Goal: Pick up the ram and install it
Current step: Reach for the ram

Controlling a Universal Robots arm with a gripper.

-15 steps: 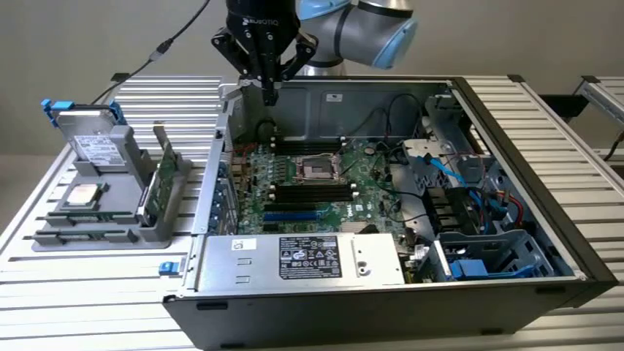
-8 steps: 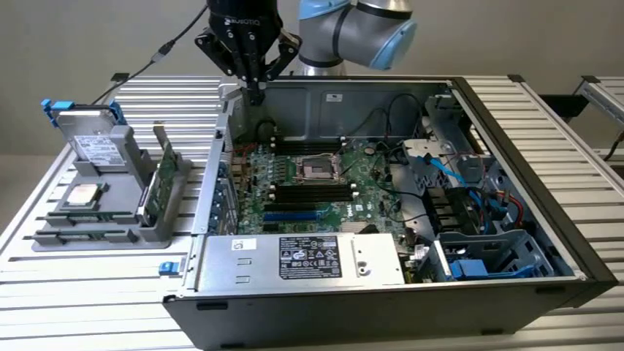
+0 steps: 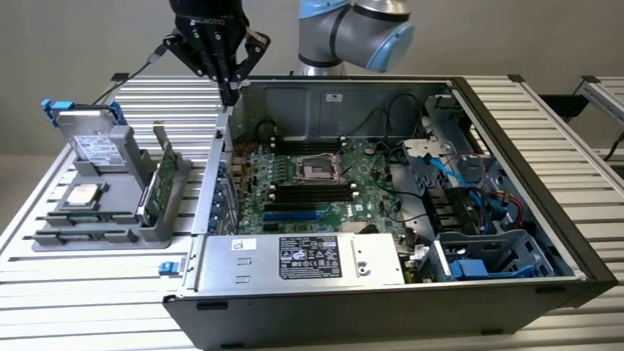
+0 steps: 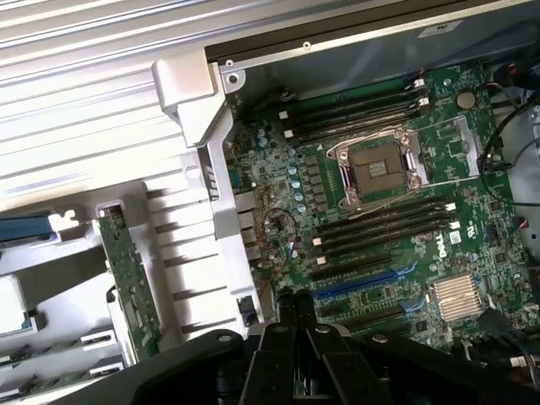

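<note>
**Q:** Where is the hand, and in what state?

**Operator:** I see the hand hanging fingertips-down over the rear corner of the open computer case, above the wall on the exterior view's left. Its fingers are pressed together and pinch nothing.

**Q:** Where is the ram?

**Operator:** The ram stands on its long edge in a slot of the grey holder. The holder rests on the ribbed tabletop, just beside the case on the exterior view's left. The stick is apart from the hand and not yet installed.

**Q:** And the target area?

**Operator:** The motherboard lies flat in the case. Its memory slots show as bare black strips on both sides of the CPU socket. My wrist view looks down on them past the fingertips.
</note>
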